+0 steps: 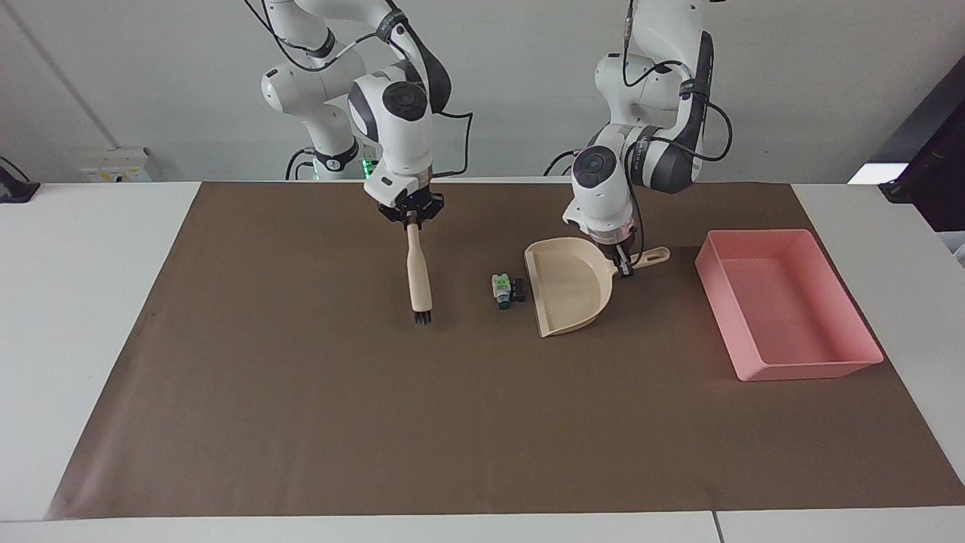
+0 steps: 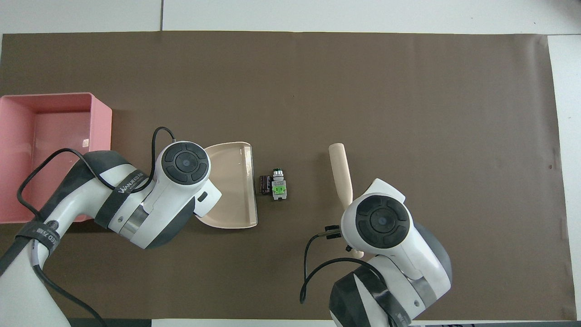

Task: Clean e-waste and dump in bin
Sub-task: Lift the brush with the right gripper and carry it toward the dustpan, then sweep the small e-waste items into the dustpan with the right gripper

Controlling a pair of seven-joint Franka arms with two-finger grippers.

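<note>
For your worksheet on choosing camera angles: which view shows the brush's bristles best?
The facing view. There the brush hangs from the right tool, and its dark bristles show at the lower end, just above the mat. In the overhead view only the beige back of the brush shows, and the right arm covers its handle.

The brush [image 1: 418, 277], hanging bristles-down from the right gripper [image 1: 411, 217], has bare brown mat [image 1: 317, 392] all round it. Toward the left arm's end, the e-waste [image 1: 507, 290] lies on the mat, apart from the bristles, with open mat between. Just beside the e-waste, the dustpan [image 1: 567, 285] is on the side away from the brush, gripped at its handle by the left gripper [image 1: 623, 265].
</note>
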